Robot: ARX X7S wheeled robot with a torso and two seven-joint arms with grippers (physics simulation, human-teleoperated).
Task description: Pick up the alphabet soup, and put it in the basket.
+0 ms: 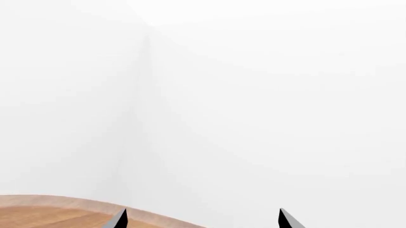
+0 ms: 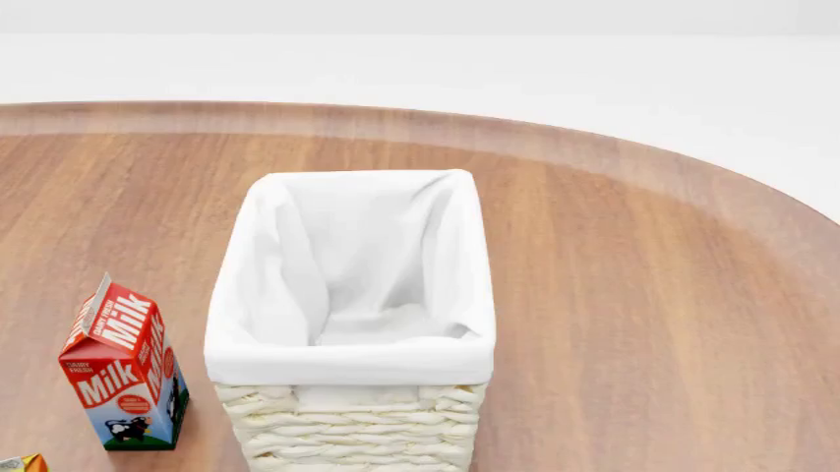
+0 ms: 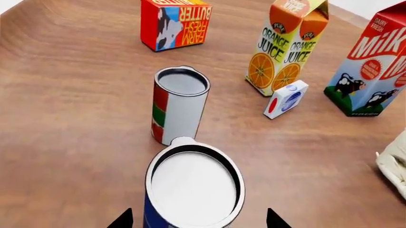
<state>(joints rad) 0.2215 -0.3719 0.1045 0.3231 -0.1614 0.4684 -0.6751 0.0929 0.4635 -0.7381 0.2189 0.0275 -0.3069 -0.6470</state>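
My right hand [image 3: 198, 219] hovers open above the alphabet soup [image 3: 194, 190], upright on the tabletop [image 3: 76, 118], its vertical axis centred between my 2 fingertips (left hand [image 1: 201, 219] also open, well away); basket [image 2: 352, 324] waits nearby.

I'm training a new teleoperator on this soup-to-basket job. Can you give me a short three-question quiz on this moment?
1. True or false: the tall cream wicker basket with white cloth lining already holds a can.
2. In the right wrist view, which thing lies between the right gripper's fingertips?
A. the red and green labelled can
B. the blue-labelled alphabet soup can with a silvery top
C. the small white box with red and blue spots
3. Fill in: the orange juice carton stands between the red butter box and the ____ carton.

Key: 1 false; 2 B; 3 milk.
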